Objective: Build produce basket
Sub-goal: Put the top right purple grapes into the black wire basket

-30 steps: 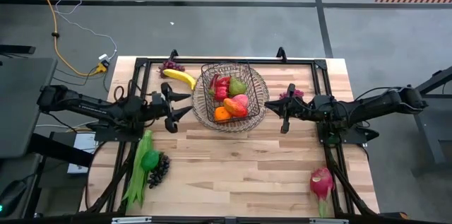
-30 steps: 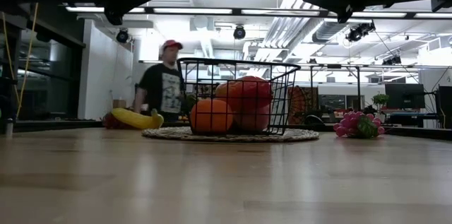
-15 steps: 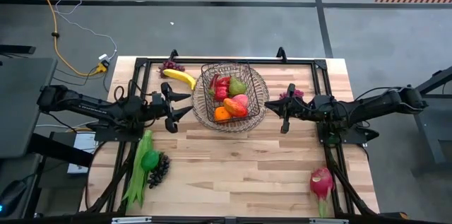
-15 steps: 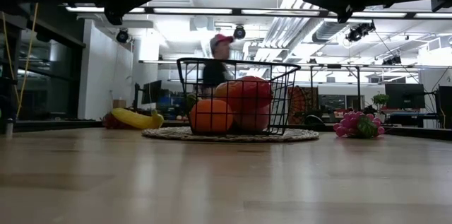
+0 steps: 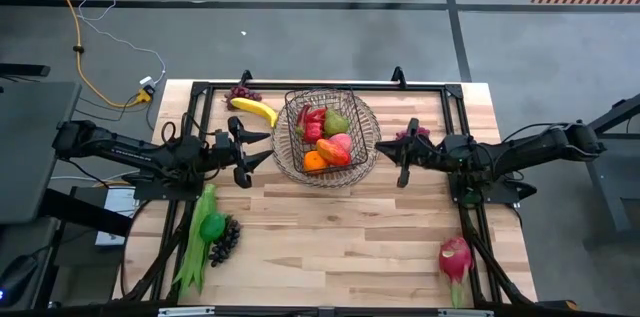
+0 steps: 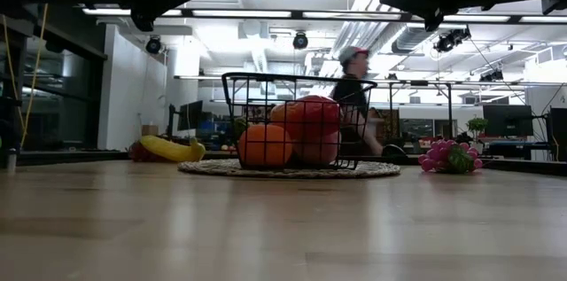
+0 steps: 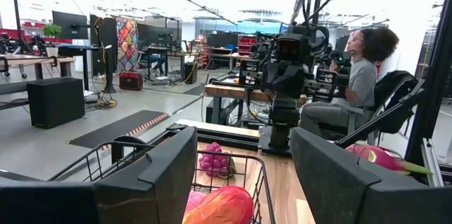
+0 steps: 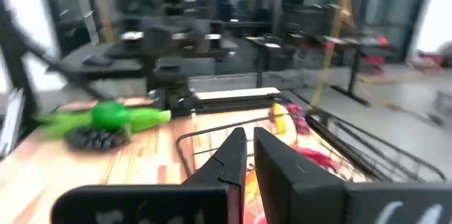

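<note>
The basket [image 5: 325, 135] sits on a round woven tray [image 5: 365, 157] between the two arms, already holding an orange [image 6: 265, 144] and red and green produce. The left gripper [image 5: 243, 152] hovers just beside it, jaws standing apart and empty; the right gripper [image 5: 405, 154] hovers on the opposite side, jaws nearly together, holding nothing. Near the left jaws lie a banana [image 5: 255, 109], celery and dark grapes [image 5: 225, 239]; pink grapes [image 6: 447, 157] lie by the right jaws, a dragon fruit [image 5: 455, 257] well apart. The wooden worktop [image 5: 340, 237] fronts a bright workshop where a person [image 6: 354, 95] passes behind.
</note>
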Robot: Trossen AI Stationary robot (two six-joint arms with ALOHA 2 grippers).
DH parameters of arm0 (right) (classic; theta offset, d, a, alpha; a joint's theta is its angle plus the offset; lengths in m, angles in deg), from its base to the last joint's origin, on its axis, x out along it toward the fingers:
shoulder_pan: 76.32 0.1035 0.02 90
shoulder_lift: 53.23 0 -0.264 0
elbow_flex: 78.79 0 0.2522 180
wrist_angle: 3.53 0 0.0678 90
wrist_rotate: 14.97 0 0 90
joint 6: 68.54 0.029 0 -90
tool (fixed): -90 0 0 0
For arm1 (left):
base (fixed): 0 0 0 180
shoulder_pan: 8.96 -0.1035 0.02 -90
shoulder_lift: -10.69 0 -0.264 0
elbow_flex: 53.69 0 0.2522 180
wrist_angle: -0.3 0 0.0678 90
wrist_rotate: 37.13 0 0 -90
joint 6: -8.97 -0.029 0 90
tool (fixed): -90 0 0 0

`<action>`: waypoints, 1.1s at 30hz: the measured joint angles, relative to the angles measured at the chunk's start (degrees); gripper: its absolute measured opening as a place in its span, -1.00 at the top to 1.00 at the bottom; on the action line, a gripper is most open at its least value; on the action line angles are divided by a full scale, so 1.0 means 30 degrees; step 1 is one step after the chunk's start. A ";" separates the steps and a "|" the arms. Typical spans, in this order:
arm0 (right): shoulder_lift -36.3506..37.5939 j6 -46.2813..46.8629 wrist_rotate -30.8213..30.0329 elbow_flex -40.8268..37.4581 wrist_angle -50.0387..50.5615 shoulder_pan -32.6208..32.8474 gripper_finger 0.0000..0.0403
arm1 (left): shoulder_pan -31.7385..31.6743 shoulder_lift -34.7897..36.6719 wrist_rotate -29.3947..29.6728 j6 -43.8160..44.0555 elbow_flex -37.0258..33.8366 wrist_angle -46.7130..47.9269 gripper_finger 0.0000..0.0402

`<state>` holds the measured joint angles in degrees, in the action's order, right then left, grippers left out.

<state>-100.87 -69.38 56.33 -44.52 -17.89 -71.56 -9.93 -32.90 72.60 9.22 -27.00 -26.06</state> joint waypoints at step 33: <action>-0.3025 2.2645 -0.6026 0.4085 2.4004 -0.6748 -0.60 | -0.0007 0.0000 -0.0007 -0.0159 0.0000 -0.0007 -0.08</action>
<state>-109.94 -1.44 38.25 -32.26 54.12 -91.81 -9.95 -32.90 72.58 8.74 -27.00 -26.08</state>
